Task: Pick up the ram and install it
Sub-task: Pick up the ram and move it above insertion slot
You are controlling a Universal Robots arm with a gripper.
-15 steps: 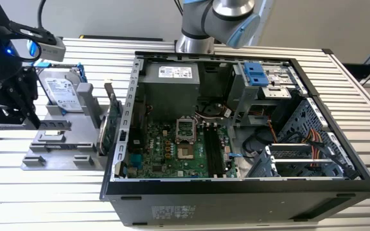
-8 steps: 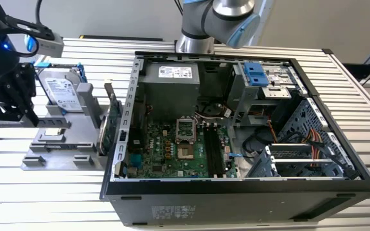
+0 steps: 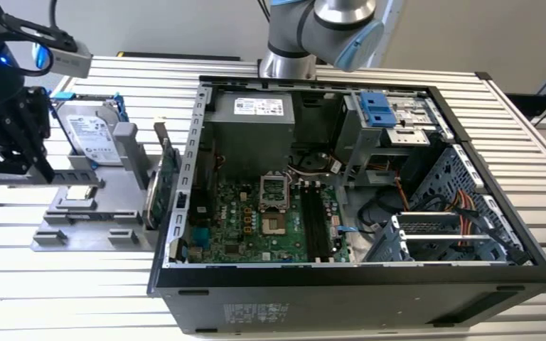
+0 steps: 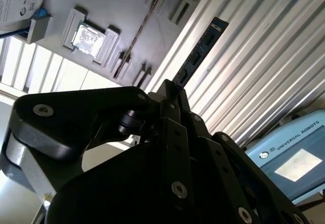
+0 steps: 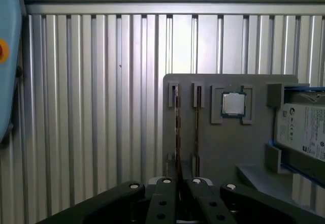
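Gripper pinching ram tight, hovering over holder tray; pick step underway. Install prob needing square alignment w/ mobo slot.

My gripper: black with silver-grey metal links and screws; ram: dark, near-black, with a row of darker blocks along its face. Table: silver, ribbed in parallel slats; fixture: plain grey; hard drive: silver with a white label and blue rails. Computer case: black outside, bare grey metal within, with a green motherboard and one blue bracket.
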